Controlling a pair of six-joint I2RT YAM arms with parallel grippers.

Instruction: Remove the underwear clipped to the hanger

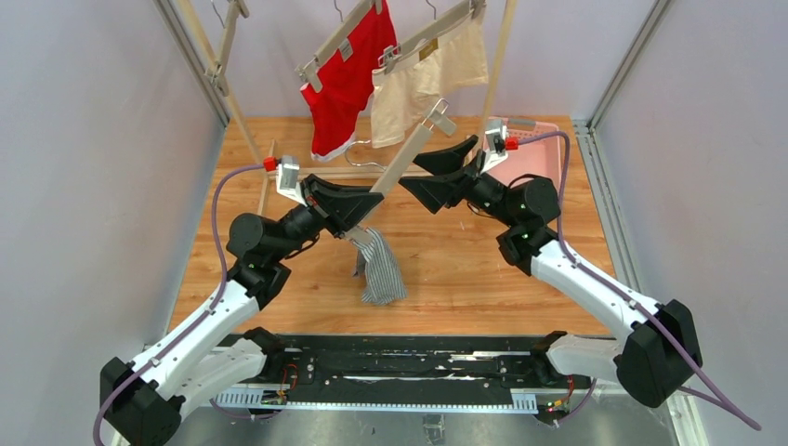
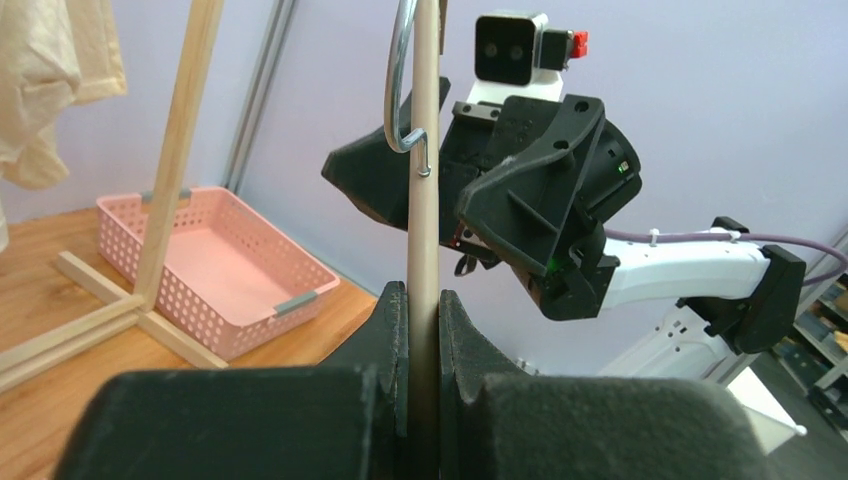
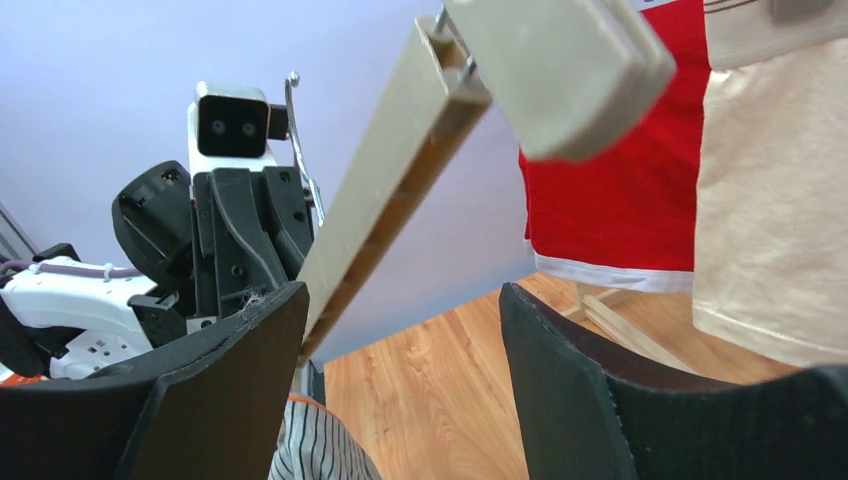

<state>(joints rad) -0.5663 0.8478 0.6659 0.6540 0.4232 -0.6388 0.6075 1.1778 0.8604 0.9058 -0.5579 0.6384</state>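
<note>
My left gripper [image 1: 369, 200] is shut on the bar of a wooden clip hanger [image 1: 409, 153], which slants up to the right above the table. In the left wrist view the jaws [image 2: 424, 335] pinch the bar [image 2: 425, 200] below its metal hook [image 2: 398, 90]. The grey striped underwear [image 1: 379, 269] hangs from the hanger's lower end; it also shows in the right wrist view [image 3: 312, 450]. My right gripper [image 1: 430, 177] is open and empty beside the hanger's upper, bare clip [image 3: 560, 70]. The red underwear [image 1: 346, 84] and the cream underwear [image 1: 427, 79] hang clipped on the rack.
A pink perforated basket [image 1: 537, 158] stands at the back right of the wooden table [image 1: 483, 279]; it also shows in the left wrist view [image 2: 215, 265]. The wooden rack's posts [image 1: 500, 56] rise at the back. A bare hanger [image 1: 228, 28] hangs at the rack's left.
</note>
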